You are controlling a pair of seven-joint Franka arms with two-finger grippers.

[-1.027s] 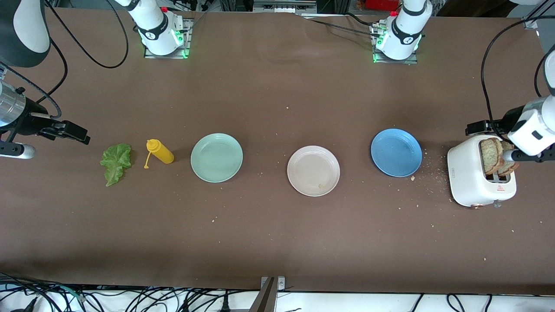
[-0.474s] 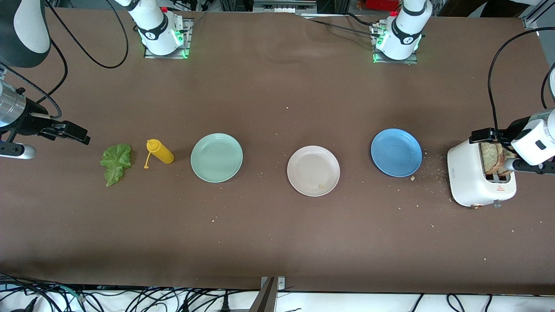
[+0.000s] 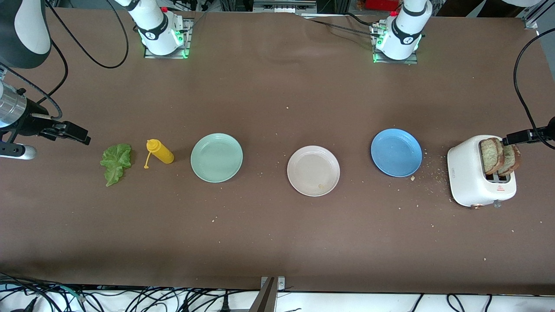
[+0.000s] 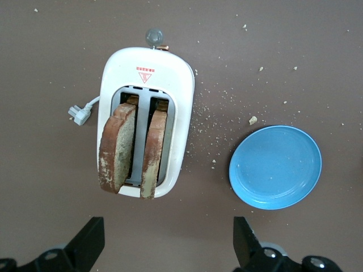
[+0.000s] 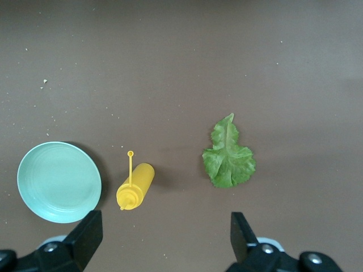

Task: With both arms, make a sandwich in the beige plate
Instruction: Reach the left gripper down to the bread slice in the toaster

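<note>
Standing in a white toaster (image 3: 470,175) under the open, empty left gripper (image 4: 167,249), two brown toasted bread slices (image 4: 133,148) wait.
Beside it lie a round blue plate (image 3: 396,152), then the empty round beige plate (image 3: 313,170); the right gripper (image 5: 161,243), spread and empty, hovers over a ruffled green lettuce leaf (image 5: 228,156), a yellow squeeze bottle (image 5: 135,186) and a mint-green plate (image 5: 59,181).

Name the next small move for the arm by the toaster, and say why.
Probably lower the open left gripper onto one bread slice in the toaster and close on it. Both slices stand up out of the slots, the beige plate holds no bread, and the right gripper waits open above the lettuce.
</note>
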